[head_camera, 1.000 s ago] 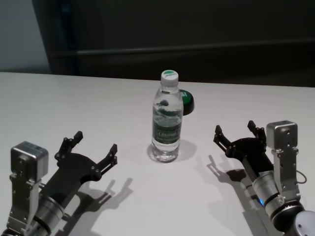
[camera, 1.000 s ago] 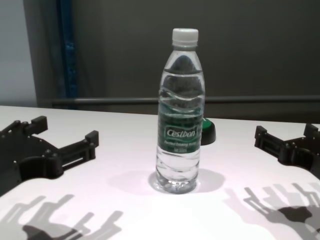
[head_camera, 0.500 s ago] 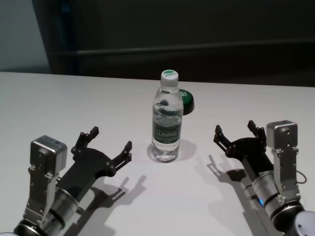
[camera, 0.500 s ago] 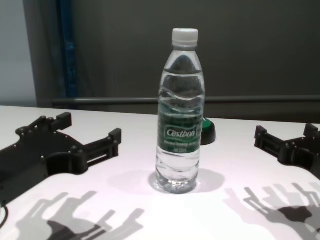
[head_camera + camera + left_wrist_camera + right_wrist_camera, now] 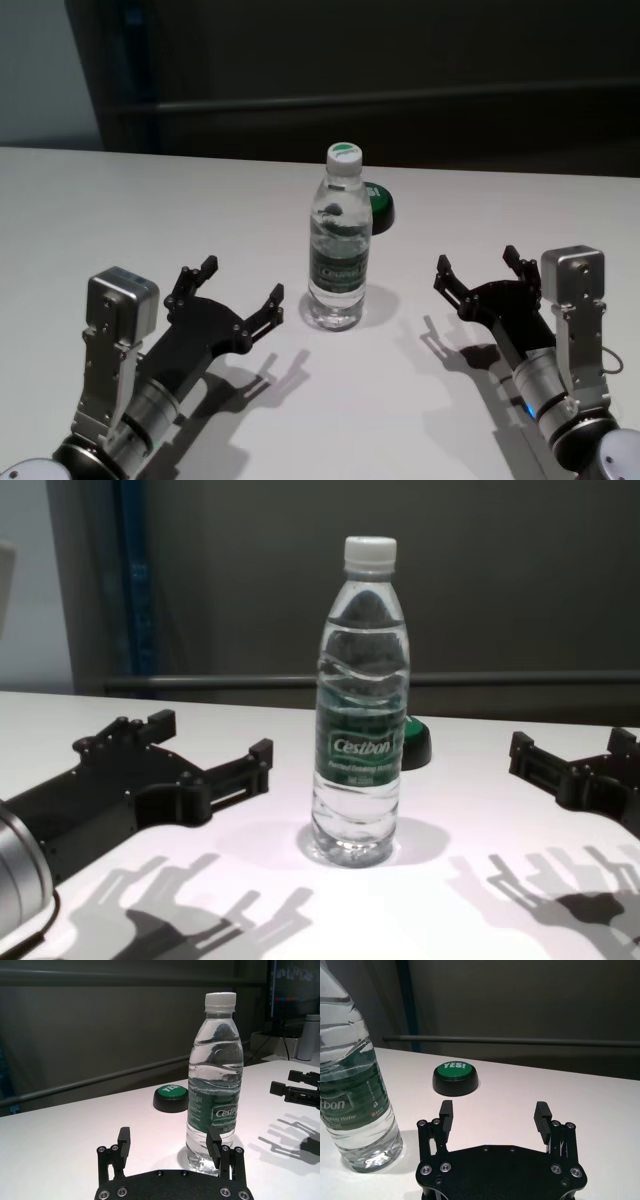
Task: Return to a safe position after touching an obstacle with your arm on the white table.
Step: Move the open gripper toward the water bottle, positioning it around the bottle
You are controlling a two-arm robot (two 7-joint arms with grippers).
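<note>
The obstacle, a clear water bottle (image 5: 340, 250) with a white cap and dark green label, stands upright mid-way across the white table (image 5: 150, 200). My left gripper (image 5: 243, 280) is open just left of the bottle's base, and a small gap shows between its nearer fingertip and the bottle. The left wrist view has the bottle (image 5: 215, 1080) right behind one finger (image 5: 214, 1140). My right gripper (image 5: 476, 260) hovers open to the bottle's right, farther off. Neither holds anything.
A low black button with a green "YES!" top (image 5: 381, 203) sits behind the bottle, to its right. A dark wall with a horizontal rail runs beyond the table's far edge. Bare tabletop stretches to the far left and right.
My left gripper has moved forward and to the right, closing in on the bottle's base. The bottle and the right arm have stayed put.
</note>
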